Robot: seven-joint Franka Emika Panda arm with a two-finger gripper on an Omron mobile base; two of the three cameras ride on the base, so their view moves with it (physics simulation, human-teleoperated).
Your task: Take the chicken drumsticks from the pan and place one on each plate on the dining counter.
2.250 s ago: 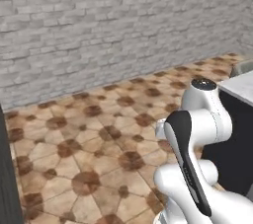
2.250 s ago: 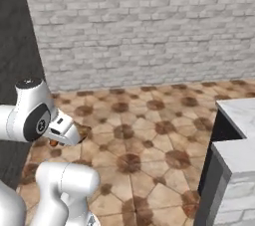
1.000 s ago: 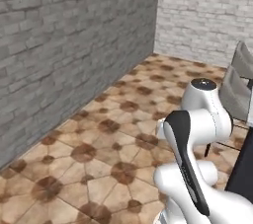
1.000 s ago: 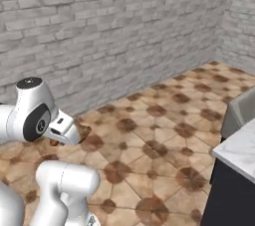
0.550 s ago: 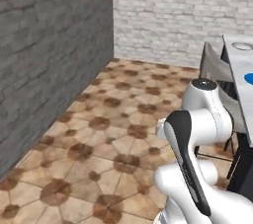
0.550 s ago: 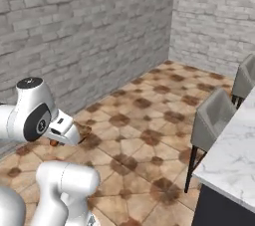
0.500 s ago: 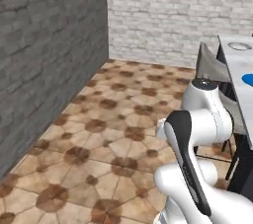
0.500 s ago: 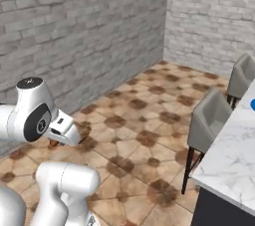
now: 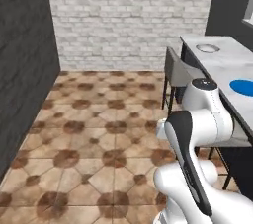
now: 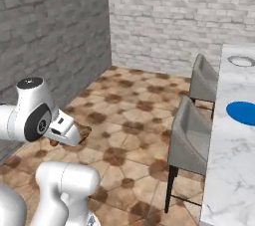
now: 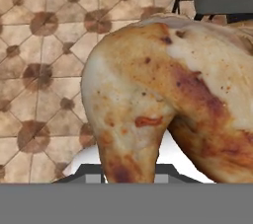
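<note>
Since a moment ago the base has been turning, bringing the dining counter point(image 9: 217, 62) and both plates into sight. Closed on a chicken drumstick point(image 11: 178, 99), the gripper point(image 10: 67, 135) is holding it above the tiled floor point(image 9: 99, 119). Golden-brown, blotched skin is crowding the hand view. Grey chairs point(image 10: 191, 135) are standing before the counter; farther along it are lying the blue plate point(image 10: 242, 112) and white plate point(image 10: 241, 60).

even flat lighting, soft low-resolution render

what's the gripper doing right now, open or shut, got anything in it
gripper: shut on a chicken drumstick, held close in front of the hand camera above the tiled floor.
</note>
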